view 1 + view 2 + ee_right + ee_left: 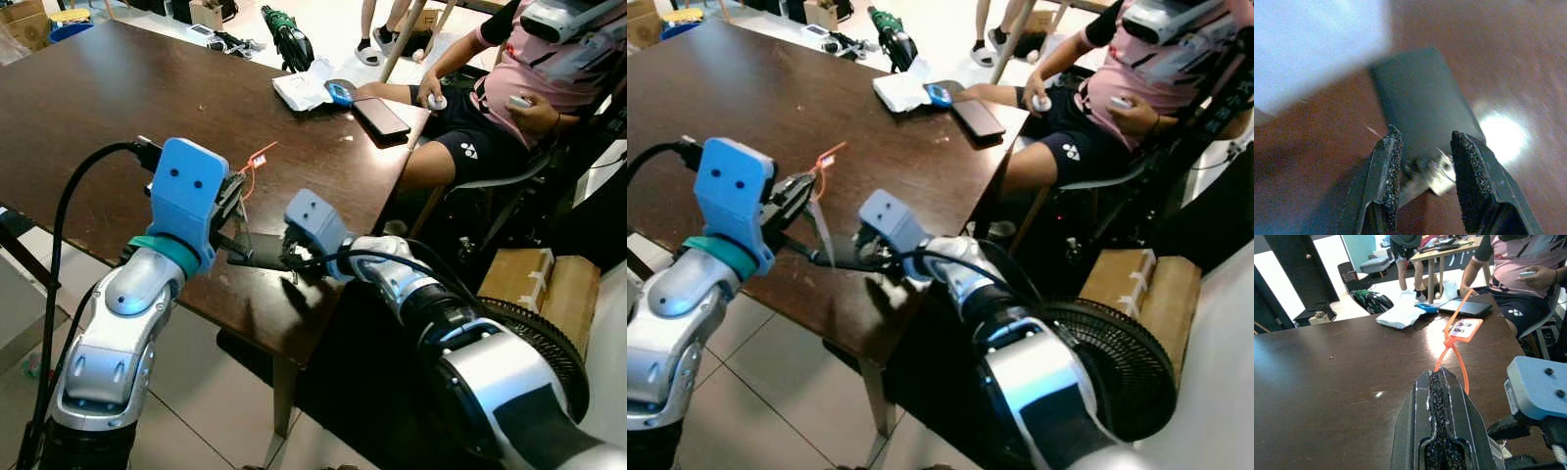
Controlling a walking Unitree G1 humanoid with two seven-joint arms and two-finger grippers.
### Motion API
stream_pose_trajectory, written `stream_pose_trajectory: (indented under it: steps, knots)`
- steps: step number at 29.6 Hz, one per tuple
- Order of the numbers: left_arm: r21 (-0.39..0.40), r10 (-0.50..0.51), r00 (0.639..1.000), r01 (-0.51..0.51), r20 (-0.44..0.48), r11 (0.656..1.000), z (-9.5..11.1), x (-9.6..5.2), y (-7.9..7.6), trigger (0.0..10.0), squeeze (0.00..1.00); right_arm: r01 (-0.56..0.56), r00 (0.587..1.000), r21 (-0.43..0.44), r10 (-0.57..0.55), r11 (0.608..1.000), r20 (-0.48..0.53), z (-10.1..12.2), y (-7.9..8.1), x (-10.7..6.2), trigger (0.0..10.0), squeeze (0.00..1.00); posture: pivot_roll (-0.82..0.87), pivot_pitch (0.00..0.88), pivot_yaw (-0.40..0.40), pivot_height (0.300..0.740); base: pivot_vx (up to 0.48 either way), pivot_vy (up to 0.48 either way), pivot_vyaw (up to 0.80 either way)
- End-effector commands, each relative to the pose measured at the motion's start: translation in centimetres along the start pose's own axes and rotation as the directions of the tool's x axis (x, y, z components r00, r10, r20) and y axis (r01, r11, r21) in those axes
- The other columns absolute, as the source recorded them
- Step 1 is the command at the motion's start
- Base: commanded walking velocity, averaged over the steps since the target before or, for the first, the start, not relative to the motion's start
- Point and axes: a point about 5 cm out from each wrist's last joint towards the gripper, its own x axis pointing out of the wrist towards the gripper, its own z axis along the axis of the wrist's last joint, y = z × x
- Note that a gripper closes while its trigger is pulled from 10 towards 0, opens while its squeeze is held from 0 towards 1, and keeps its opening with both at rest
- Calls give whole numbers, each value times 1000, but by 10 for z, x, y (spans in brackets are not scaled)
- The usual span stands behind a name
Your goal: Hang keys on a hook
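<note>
- Left gripper (233,201): raised over the near edge of the dark counter (118,108), fingers clenched on the orange zip-tie (1454,345) that carries the orange tag (1465,327). Tag sticks up beyond the fingertips, over the counter.
- The keys (1432,172) look to hang below that tie, between the two grippers. You see only a small metal piece in the right wrist view, so take that as a guess.
- Right gripper (291,257): just right of the left one, at the counter edge, pointing toward it. Fingers (1390,166) released, straddling the metal piece with a gap on both sides. Not gripping yet.
- Step in hand, my read: handing the keys over, or re-gripping them, before the hang.
- Do it well: centre the metal piece between the right pads, close fully, confirm the hold in the right wrist view, only then let go with the left.
- Keep the left still while the right closes; a dangling tie swings easily.
- I can't pick out a hook in any view. You'll likely need to turn and find it first.
- Far right: a seated person (549,78) beside the counter, with a phone (380,116) on the counter near them. Swing away from that side.
</note>
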Motion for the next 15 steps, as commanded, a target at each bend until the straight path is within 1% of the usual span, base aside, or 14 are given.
stream_pose_trajectory:
  steps: [1, 2, 4, 5, 6, 7, 8, 9, 10, 12, 13, 14, 15]
  knots:
    - [-7, -1, 1000, 1, -9, 1000, -2, -2, 0, 10000, 0, -32, 999, 1, 32, 999, 39, 1, 3, 0, 10000, 0, 110, 42, 27, 740, 0, 0, 0]
    - [-6, -3, 1000, 3, -8, 1000, -2, -2, 0, 10000, 0, -49, 997, -2, 49, 999, 52, 1, 5, 1, 10000, 0, 113, 39, 31, 740, 0, 0, 0]
    - [-6, -4, 1000, 4, -8, 1000, -2, -2, 0, 10000, 0, -52, 998, 0, 52, 999, 41, 0, 6, 1, 10000, 0, 113, 39, 31, 740, 0, 0, 0]
    - [-6, -5, 1000, 5, -7, 1000, -1, -1, 0, 10000, 0, -46, 999, 6, 46, 999, 1, -4, 7, 2, 10000, 0, 113, 39, 31, 740, 0, 0, 0]
    - [-6, -5, 1000, 5, -7, 1000, -1, -1, 0, 10000, 0, -46, 999, 6, 46, 999, 1, -4, 7, 2, 10000, 0, 113, 39, 31, 740, 0, 0, 0]
    - [-6, -5, 1000, 5, -6, 1000, -1, -1, 0, 10000, 0, -41, 998, 1, 41, 999, -39, -7, 8, 3, 10000, 0, 115, 38, 30, 740, 0, 0, 0]
    - [-6, -5, 1000, 5, -6, 1000, -1, -1, 0, 10000, 0, -45, 995, -15, 43, 999, -86, -11, 9, 4, 10000, 0, 115, 38, 30, 740, 0, 0, 0]
    - [-6, -5, 1000, 5, -6, 1000, -1, -1, 0, 10000, 0, -45, 995, -15, 43, 999, -86, -11, 9, 4, 10000, 0, 115, 38, 30, 740, 0, 0, 0]
    - [-6, -4, 1000, 4, -6, 1000, -1, -1, 0, 10000, 0, -42, 991, -38, 37, 998, -131, -15, 10, 4, 10000, 0, 115, 38, 30, 740, 0, 0, 0]
    - [-6, -4, 1000, 4, -6, 1000, -1, -1, 0, 10000, 0, -42, 991, -38, 37, 998, -131, -15, 10, 4, 10000, 0, 115, 38, 30, 740, 0, 0, 0]
    - [-6, -3, 1000, 3, -6, 1000, -1, -2, 0, 10000, 0, -33, 987, -52, 25, 998, -161, -18, 10, 5, 10000, 0, 113, 47, 27, 740, 0, 0, 0]
    - [-6, -3, 1000, 3, -6, 1000, -1, -2, 0, 10000, 0, -33, 987, -52, 25, 998, -161, -18, 10, 5, 10000, 0, 113, 47, 27, 740, 0, 0, 0]
    - [-6, -2, 1000, 2, -7, 1000, -1, -2, 0, 10000, 0, -22, 983, -56, 11, 998, -182, -20, 10, 5, 10000, 0, 114, 50, 26, 740, 0, 0, 0]
